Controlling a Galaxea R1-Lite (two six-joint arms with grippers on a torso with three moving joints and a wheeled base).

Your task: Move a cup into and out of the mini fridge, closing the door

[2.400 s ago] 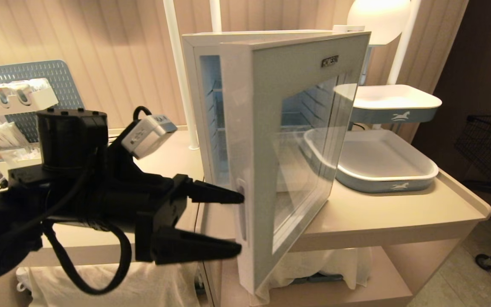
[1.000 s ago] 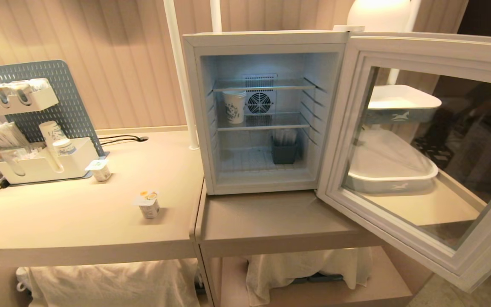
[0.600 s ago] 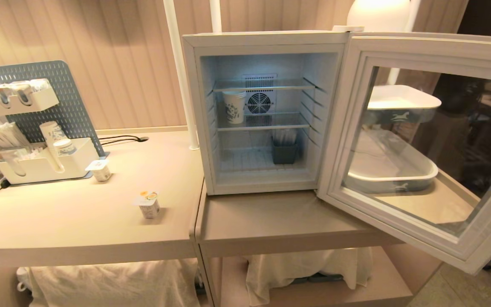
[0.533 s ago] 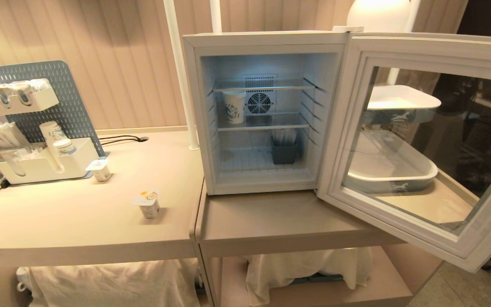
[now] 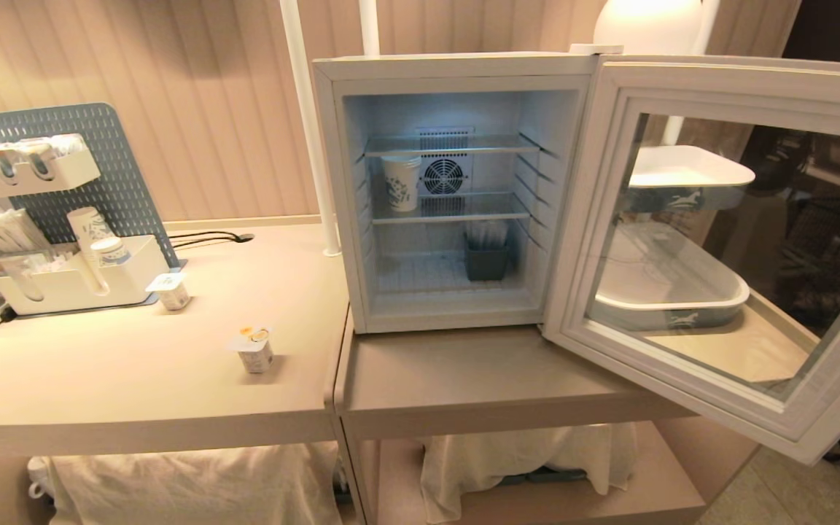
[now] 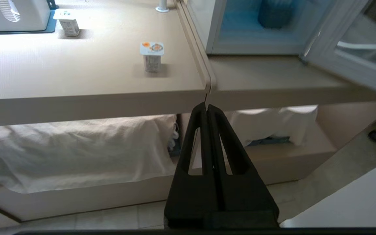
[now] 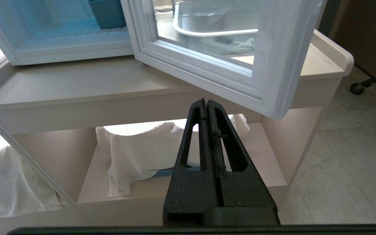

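**Fridge open on a beige counter**

Two beige counters (image 5: 135,379) abut at a seam; ribbed wall panels stand behind. The fridge (image 5: 456,69) sits on the right-hand counter, its door (image 5: 726,84) swung wide past the front edge. The cup (image 5: 253,348) stands upright on the left-hand counter, near the seam, bare surface around it. Left gripper (image 6: 206,106) and right gripper (image 7: 206,101) hang below counter level, fingers pressed together, holding nothing.

Door (image 5: 726,240) swung wide; mini fridge (image 5: 456,73) mouth unobstructed.
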